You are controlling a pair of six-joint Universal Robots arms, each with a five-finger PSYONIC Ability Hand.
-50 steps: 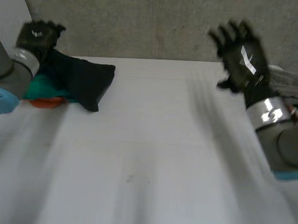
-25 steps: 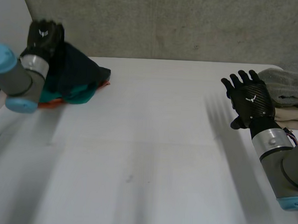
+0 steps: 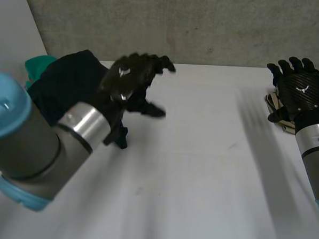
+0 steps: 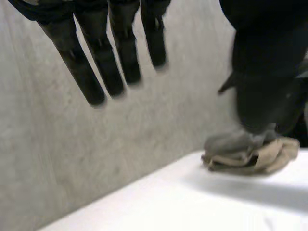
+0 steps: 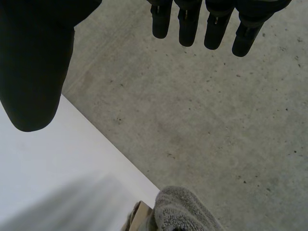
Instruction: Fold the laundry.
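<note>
A dark garment (image 3: 70,85) lies heaped at the table's far left, over a teal cloth (image 3: 36,66). My left hand (image 3: 130,80) hovers just right of that heap with its fingers (image 4: 101,62) half curled, holding nothing. At the far right my right hand (image 3: 302,92) stands raised and open, fingers (image 5: 216,24) straight, empty. Beside it a beige cloth (image 3: 271,104) peeks out. The wrist views show a grey towel (image 4: 231,144) (image 5: 185,211) stacked on that beige cloth (image 4: 274,154) near the table's right corner.
The white table (image 3: 199,180) runs bare between the two hands. A grey concrete wall (image 3: 207,25) rises right behind its far edge. My left forearm (image 3: 35,140) crosses the near left of the table.
My left hand has left the dark heap and swung right over the table, its fingers now half curled. The right hand has drifted further right and stayed open.
</note>
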